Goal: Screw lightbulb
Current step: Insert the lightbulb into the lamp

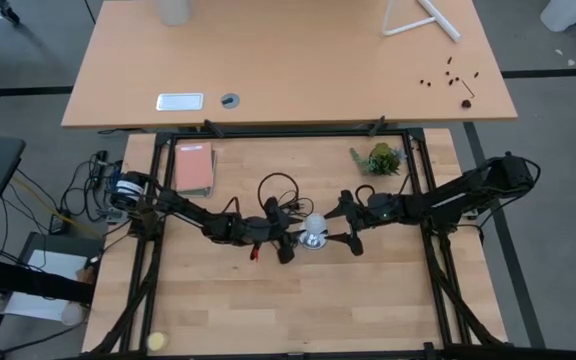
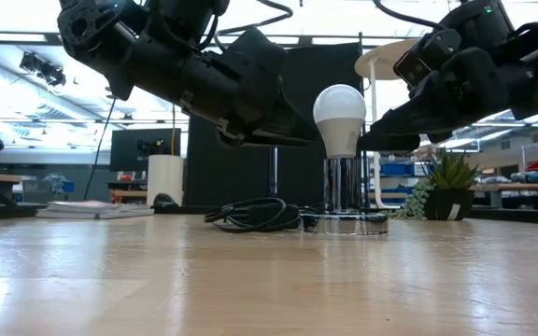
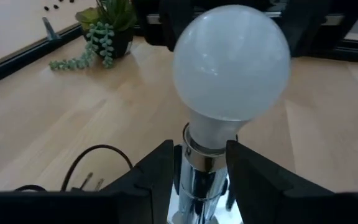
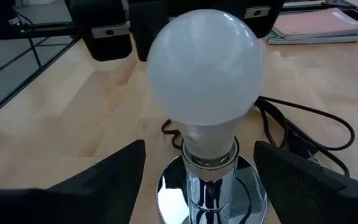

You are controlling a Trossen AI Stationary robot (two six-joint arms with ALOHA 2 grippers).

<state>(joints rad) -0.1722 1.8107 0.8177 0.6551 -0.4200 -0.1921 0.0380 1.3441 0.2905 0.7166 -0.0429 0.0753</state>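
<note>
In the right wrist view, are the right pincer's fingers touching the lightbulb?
No: the right pincer stands open, its fingers clear of the lightbulb on both sides, with bare table showing between.

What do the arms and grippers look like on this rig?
Both arms are dark, near-black, jointed links with chunky housings. The left arm has black cables looping near its wrist. The left gripper and right gripper each end in two flat, matte black, wedge-shaped fingers. No markings readable.
</note>
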